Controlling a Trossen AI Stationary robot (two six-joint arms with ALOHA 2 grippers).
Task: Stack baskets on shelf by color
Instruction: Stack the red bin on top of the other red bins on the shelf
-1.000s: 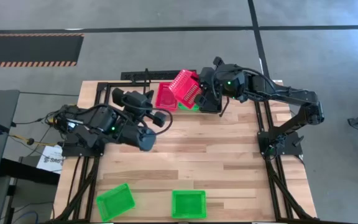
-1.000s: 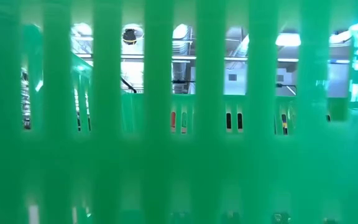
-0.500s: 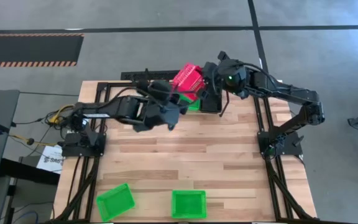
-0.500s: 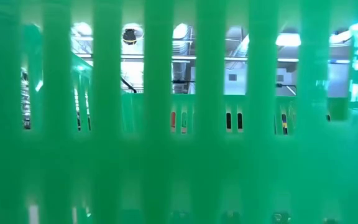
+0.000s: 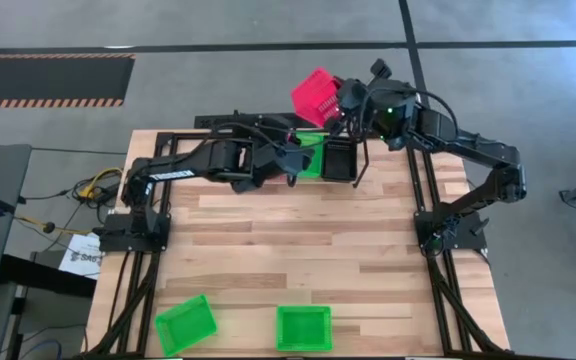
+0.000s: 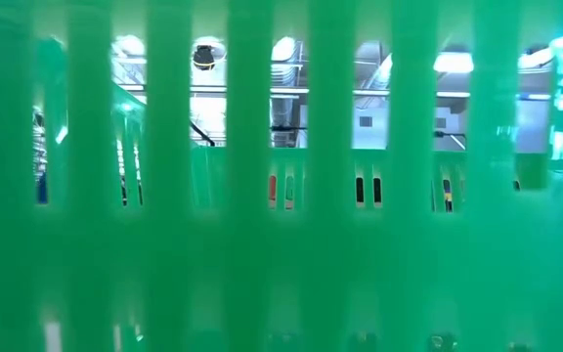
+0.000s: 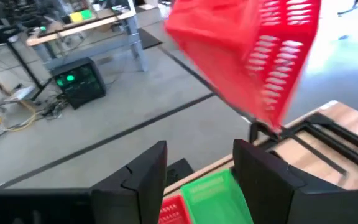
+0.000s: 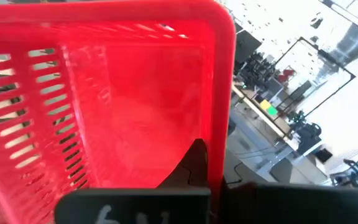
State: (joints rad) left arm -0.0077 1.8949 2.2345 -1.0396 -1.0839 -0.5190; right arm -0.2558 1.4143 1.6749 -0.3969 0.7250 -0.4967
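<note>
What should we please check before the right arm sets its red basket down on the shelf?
1. Right hand gripping the red basket: ok, shut on its rim, basket lifted and tilted.
2. Left hand out of the way: not ok, open and reaching over the shelf's baskets beside the raised one.
3. Red stack ready as target: cannot tell, only a corner of a red basket on the shelf shows.
4. Green basket on the shelf seated: cannot tell, partly hidden.
5. Two green baskets at the near edge: not ok, unstacked.

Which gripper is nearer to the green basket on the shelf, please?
Left. The left gripper hovers open right beside the green basket; the right gripper is farther back, shut on a raised red basket.
</note>
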